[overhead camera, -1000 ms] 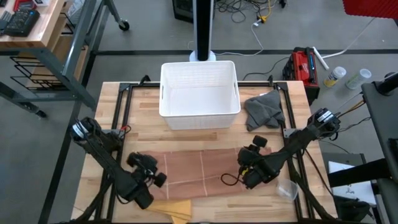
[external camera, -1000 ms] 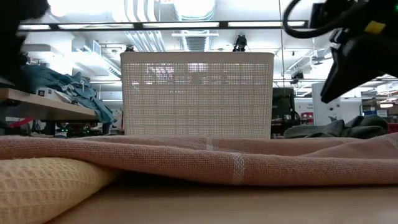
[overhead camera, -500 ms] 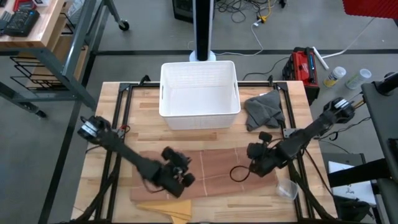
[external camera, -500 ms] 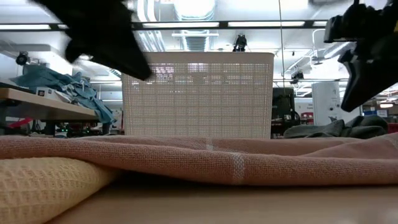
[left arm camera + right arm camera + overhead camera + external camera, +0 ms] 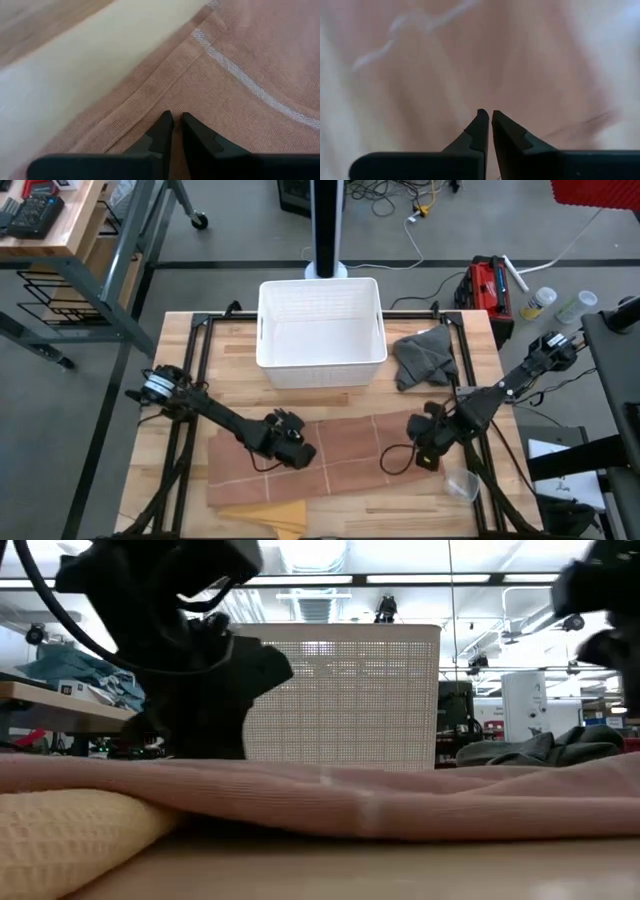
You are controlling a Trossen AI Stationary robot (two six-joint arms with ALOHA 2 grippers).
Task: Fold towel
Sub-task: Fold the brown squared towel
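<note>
A salmon-pink towel (image 5: 345, 465) with pale stripes lies spread flat across the near half of the table. Its near edge overlaps a folded yellow cloth (image 5: 272, 515). My left gripper (image 5: 297, 455) is shut, low over the towel's left-middle, just inside the far hem. My right gripper (image 5: 425, 458) is shut over the towel's right end. In the low view it hangs above the cloth. The right wrist view shows only blurred pink cloth under the shut fingers (image 5: 479, 125). My left gripper slants down at the towel's top face (image 5: 172, 100) a little inside its far hem, fingers shut. The low view shows it down at the level of the cloth (image 5: 200, 750). I cannot tell whether the tips touch the towel.
A white basket (image 5: 320, 330) stands at the far middle of the table. A crumpled grey cloth (image 5: 422, 358) lies to its right. A clear cup (image 5: 461, 483) stands near the front right, beside the right arm. Bare wood shows left of the towel.
My left gripper has swung from the towel's near left corner toward the table's right and far side, ending low over the towel's left-middle. My right gripper has drawn back toward the table's right edge, to the towel's right end.
</note>
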